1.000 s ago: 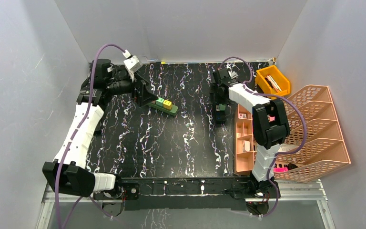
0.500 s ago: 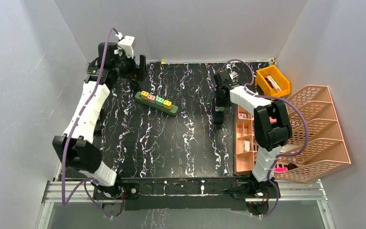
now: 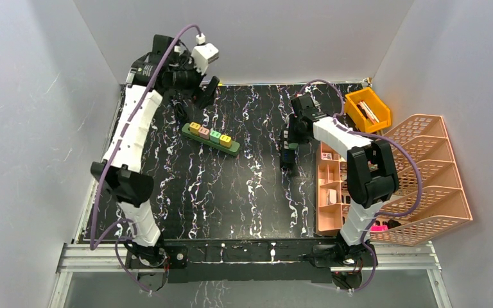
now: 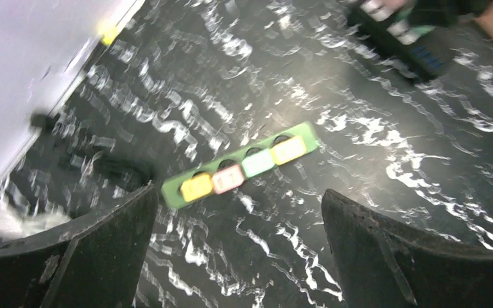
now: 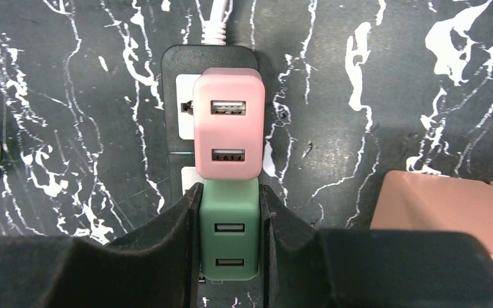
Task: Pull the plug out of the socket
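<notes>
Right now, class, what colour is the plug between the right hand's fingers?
The plug is green, seen best in the right wrist view.

On the black marbled counter (image 3: 244, 199), the black plastic power strip (image 5: 178, 64) lies right of centre. The pink square USB plug (image 5: 228, 122) sits in it, with the green square USB plug (image 5: 229, 234) right beside it along the strip. The long green bar of four coloured blocks (image 3: 210, 139) lies to the strip's left, and the peach plastic compartment tray (image 3: 318, 212) to its right.
</notes>
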Motion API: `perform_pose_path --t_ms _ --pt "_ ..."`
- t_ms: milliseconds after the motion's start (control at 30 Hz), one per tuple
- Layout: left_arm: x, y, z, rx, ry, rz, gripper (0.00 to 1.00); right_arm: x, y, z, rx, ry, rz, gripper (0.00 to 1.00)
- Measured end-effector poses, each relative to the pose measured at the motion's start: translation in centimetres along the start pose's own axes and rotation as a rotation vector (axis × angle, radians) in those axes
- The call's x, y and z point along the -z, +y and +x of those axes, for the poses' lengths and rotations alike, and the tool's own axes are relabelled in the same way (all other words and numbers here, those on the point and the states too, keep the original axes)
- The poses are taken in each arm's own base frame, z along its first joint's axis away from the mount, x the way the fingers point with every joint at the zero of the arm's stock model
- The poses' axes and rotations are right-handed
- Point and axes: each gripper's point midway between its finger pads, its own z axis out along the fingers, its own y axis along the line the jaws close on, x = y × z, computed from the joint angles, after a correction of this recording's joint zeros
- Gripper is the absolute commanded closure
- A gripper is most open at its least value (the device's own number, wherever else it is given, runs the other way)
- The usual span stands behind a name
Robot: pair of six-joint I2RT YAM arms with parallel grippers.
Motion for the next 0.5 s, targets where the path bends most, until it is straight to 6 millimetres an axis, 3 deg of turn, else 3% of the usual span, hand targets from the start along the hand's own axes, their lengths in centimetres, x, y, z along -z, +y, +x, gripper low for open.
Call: perform_pose_path --t_ms 100,200,267,367,500 --pt "-0.1 -3.1 -3.0 -0.073 -0.088 0.182 0.02 0.0 0.6 0.2 -0.007 0.004 -0.032 1.0" --pt "0.7 -8.0 -2.3 -0.016 -0.207 0.443 0.02 0.0 0.8 0.4 -0.011 0.013 -0.048 1.0" --pt "1.7 -9.4 -1.5 0.096 -0.284 0.509 0.02 0.4 1.0 0.3 -0.015 0.006 -0.06 1.0" --pt "2.7 -8.3 -3.2 0.19 -0.367 0.456 0.02 1.5 1.3 0.2 -0.027 -0.014 -0.086 1.0" --pt "2.8 -2.8 -6.5 0.294 -0.448 0.114 0.02 2.9 1.7 -0.2 -0.034 -0.049 -0.12 1.0"
